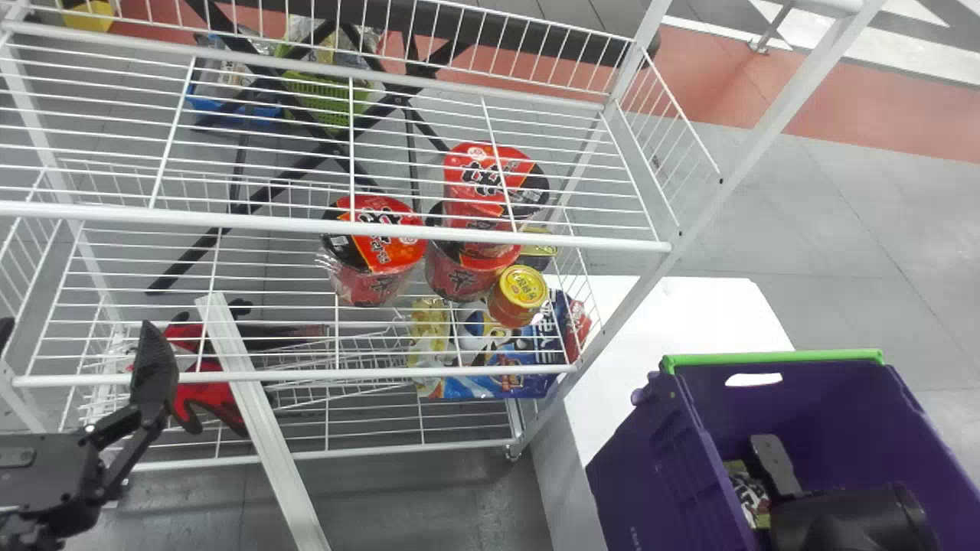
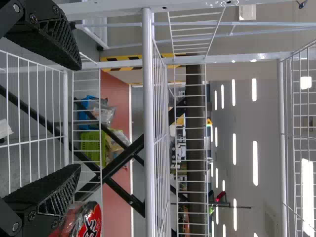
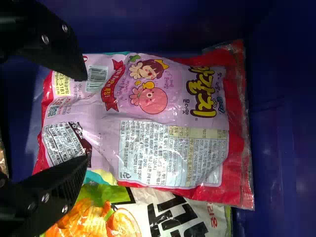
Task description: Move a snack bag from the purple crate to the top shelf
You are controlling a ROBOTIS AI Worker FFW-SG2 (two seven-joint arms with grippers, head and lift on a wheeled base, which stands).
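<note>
My right gripper (image 1: 775, 463) is down inside the purple crate (image 1: 773, 357), partly hidden by its own arm. In the right wrist view this gripper (image 3: 86, 117) stands open over a pink-and-red snack bag (image 3: 163, 106), which lies flat. A green-and-white snack bag (image 3: 168, 212) lies beside and partly under it; part of a green-and-white bag (image 1: 746, 497) shows in the crate in the head view. The top shelf (image 1: 230, 219) is white wire. My left gripper (image 1: 153, 375) is parked at the rack's left front; in its wrist view the gripper (image 2: 79, 117) is open.
Red noodle cups (image 1: 375, 245) and a small yellow-lidded cup (image 1: 521, 295) stand below the top shelf's wires. Blue packs (image 1: 498, 375) and red-black gloves (image 1: 207, 398) are lower. A slanted post (image 1: 612, 314) separates rack and crate; a white table (image 1: 689, 306) is beside the crate.
</note>
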